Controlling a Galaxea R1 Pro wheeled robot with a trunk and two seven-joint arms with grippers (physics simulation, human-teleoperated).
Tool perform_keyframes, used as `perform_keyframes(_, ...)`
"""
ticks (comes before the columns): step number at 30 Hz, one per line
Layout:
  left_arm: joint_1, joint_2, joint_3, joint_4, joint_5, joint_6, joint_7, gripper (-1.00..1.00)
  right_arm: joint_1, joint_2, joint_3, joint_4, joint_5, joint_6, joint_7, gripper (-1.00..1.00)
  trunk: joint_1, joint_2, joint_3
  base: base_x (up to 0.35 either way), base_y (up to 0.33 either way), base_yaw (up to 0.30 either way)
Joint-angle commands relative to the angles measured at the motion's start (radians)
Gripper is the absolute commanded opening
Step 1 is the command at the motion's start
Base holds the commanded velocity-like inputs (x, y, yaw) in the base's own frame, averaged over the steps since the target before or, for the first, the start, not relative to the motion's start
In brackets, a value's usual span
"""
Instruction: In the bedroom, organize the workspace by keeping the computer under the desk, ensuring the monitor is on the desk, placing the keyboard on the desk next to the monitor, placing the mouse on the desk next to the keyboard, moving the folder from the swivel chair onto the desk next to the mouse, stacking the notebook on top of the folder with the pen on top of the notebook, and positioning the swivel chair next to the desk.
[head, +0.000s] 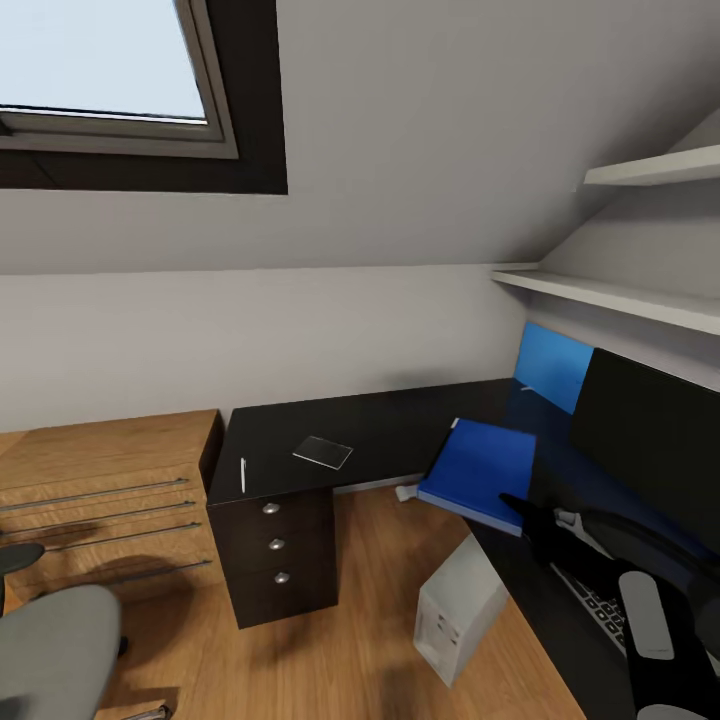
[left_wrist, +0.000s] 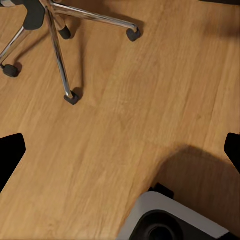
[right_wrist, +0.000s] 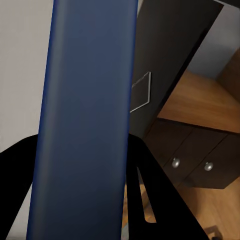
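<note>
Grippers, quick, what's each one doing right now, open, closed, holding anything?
Left gripper: open, empty, over the floor.
Right gripper: shut on the folder, holding it over the desk.

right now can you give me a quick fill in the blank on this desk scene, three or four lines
1. The right gripper grips the blue ____.
2. The notebook lies flat on the black ____.
3. The computer stands on the ____ beside the desk.
4. The drawers under the pen have ____ round knobs.

Missing words: folder; desk; floor; three
</note>
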Motion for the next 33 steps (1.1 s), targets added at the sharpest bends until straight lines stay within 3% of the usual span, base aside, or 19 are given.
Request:
perform_keyframes(1, -0.001, 0.0, -0.009, -0.001, 0.002, -0.001, 0.008, 1.0, -0.001, 0.001, -0.002, 0.001, 0.006, 0.006, 0.008, -1.0, 0.0, -0.001, -0.002, 0.0, 0.0, 0.0)
perform_keyframes(9, -0.001, -0.001, -0.009, 0.0, 0.002, 0.002, 0.007, 1.0, -0.001, 0.001, -0.002, 0.005, 0.004, 0.004, 0.008, -1.0, 0.0, -0.001, -0.002, 0.019, 0.0, 0.0)
perform_keyframes(15, -0.001, -0.002, -0.009, 0.0, 0.002, 0.002, 0.007, 1.0, -0.001, 0.002, -0.002, 0.006, 0.006, -0.002, 0.004, -1.0, 0.0, -0.001, -0.002, 0.254, -0.033, 0.0)
perform_keyframes(18, -0.001, -0.002, -0.009, 0.001, 0.002, 0.002, 0.007, 1.0, -0.001, 0.012, 0.0, 0.009, 0.007, -0.047, -0.001, -1.0, 0.0, -0.001, -0.002, 0.202, -0.073, 0.0)
perform_keyframes(26, -0.001, -0.002, -0.009, 0.002, 0.002, 0.003, 0.007, 1.0, -0.001, 0.07, 0.001, 0.055, 0.008, -0.284, -0.009, -1.0, 0.0, -0.001, -0.002, 0.159, -0.089, 0.0)
perform_keyframes(30, -0.001, -0.004, -0.009, 0.002, 0.002, 0.003, 0.007, 1.0, -0.001, 0.076, 0.002, 0.089, 0.008, -0.312, -0.036, -1.0, 0.0, -0.001, -0.002, 0.058, -0.046, 0.0)
perform_keyframes(33, -0.001, -0.004, -0.009, 0.002, 0.002, 0.003, 0.007, 1.0, -0.001, 0.101, 0.003, 0.104, 0.007, -0.38, -0.082, -1.0, 0.0, -0.001, -0.002, 0.012, -0.01, 0.0)
